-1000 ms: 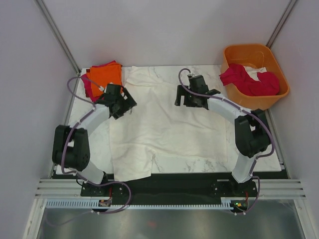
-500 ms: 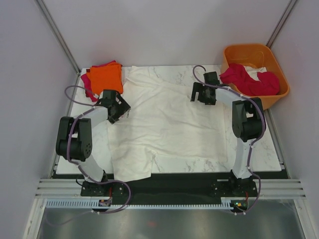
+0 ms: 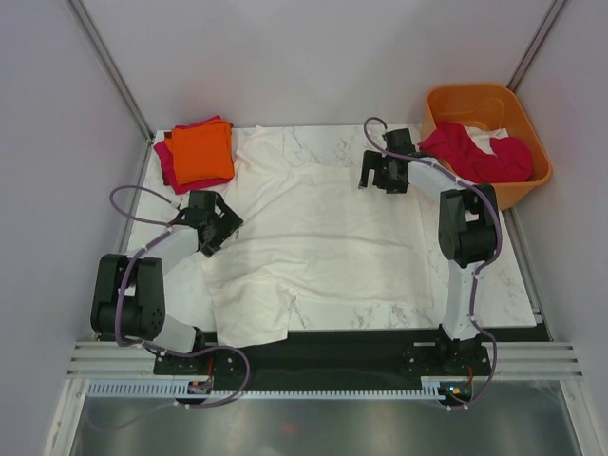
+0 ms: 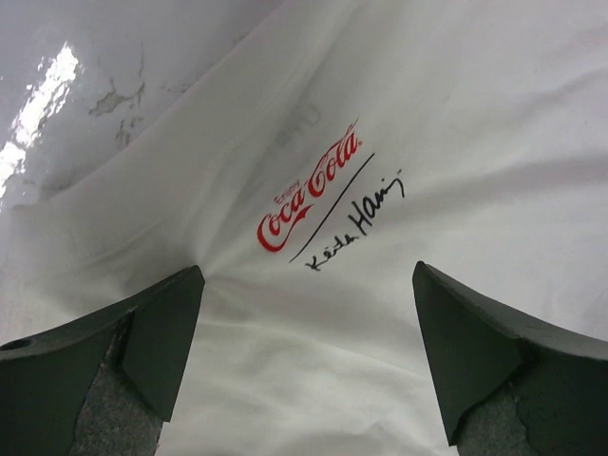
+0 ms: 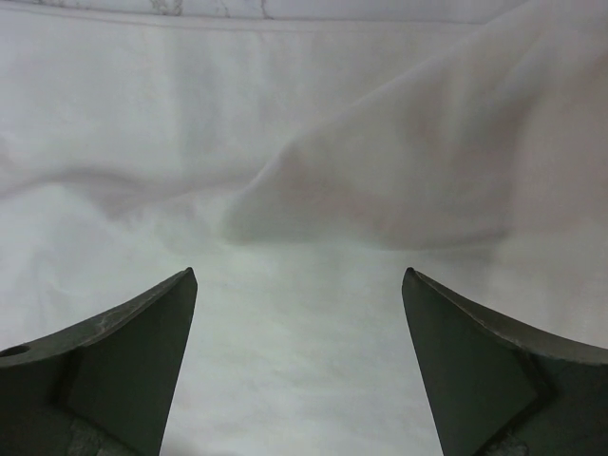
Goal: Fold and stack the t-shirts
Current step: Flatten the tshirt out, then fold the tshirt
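A large white t-shirt (image 3: 313,237) lies spread over the marble table. Its small red script logo (image 4: 309,198) with black handwriting shows in the left wrist view. My left gripper (image 3: 220,231) is open and empty, low over the shirt's left edge (image 4: 313,380). My right gripper (image 3: 380,180) is open and empty, over the shirt's far right part (image 5: 304,313), where the cloth rises in a fold (image 5: 380,180). A folded orange tee (image 3: 201,152) lies on a magenta-red one (image 3: 167,163) at the far left corner. A magenta-red tee (image 3: 475,154) and white cloth (image 3: 490,141) sit in the tub.
The rigid orange tub (image 3: 494,103) stands at the far right, just beyond my right arm. Grey walls close in the table on the left, back and right. Bare marble (image 3: 484,275) shows right of the shirt.
My left gripper has drawn back toward the near left along the shirt's edge. My right gripper has moved to the far right, toward the tub. The shirt has shifted a little.
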